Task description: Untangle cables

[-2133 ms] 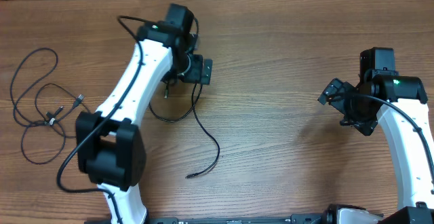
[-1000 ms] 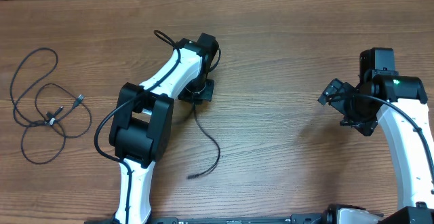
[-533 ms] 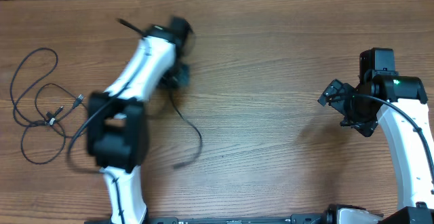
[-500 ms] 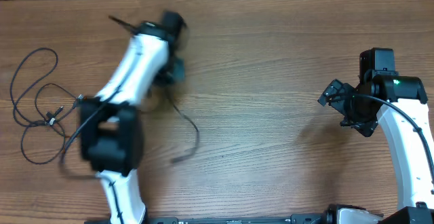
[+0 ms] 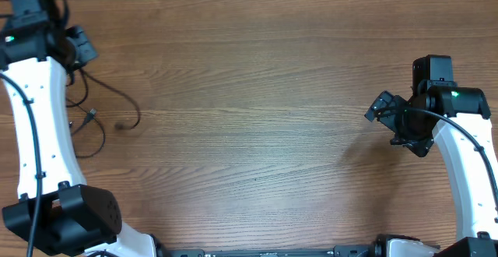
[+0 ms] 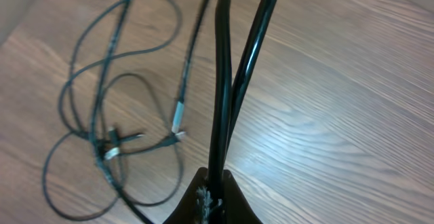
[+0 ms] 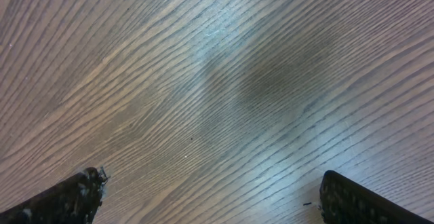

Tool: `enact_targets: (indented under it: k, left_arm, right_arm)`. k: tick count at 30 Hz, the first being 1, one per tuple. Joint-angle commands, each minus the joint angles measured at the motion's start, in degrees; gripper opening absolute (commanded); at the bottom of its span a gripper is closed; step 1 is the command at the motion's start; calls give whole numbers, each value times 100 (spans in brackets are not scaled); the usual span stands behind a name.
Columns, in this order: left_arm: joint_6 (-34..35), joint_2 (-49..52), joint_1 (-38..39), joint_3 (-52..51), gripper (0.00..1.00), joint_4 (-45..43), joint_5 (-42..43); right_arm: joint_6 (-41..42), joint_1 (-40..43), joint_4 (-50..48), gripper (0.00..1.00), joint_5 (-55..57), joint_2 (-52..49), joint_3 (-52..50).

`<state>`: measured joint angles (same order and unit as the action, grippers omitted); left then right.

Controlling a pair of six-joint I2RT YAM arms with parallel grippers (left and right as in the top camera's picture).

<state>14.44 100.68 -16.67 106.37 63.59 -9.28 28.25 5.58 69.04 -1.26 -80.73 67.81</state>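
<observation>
- The wooden table fills every view.
- The left arm stands along the left edge of the table, and the right arm is at the right edge.
- The right gripper hovers over bare wood. Its jaws are wide apart and nothing is between them.
- The left gripper, at the far-left corner, has its jaws closed tight on a thin black cable. Two strands run away from the fingertips.
- The loose cables lie in loops on the table below this gripper.
- A silvery plug rests beside the loops.
</observation>
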Motion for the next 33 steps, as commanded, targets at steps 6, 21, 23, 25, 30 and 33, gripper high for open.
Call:
enact_targets:
  k: [6,21,23,25,30,33]
  left_arm:
    - [-271,15,-588,2,5,-90,-39]
    - [-267,15,-855,2,35,-70,-446]
    - [-264,15,-855,2,57,-61,-444]
    - [-243,15,-855,2,70,-37,-376]
    - [-260,15,-776,2,75,-24,525]
    - [-448,15,-577,2,76,-55,970]
  right_arm:
    - [-26,17,0,100,7,122,122]
    - [-26,17,9,100,9,122,122]
    - [-26,17,9,100,7,122,122]
    - [-26,17,7,100,7,122,122]
    - [-26,17,-17,100,2,122,122]
    - [-28,17,-79,100,-116,122,122]
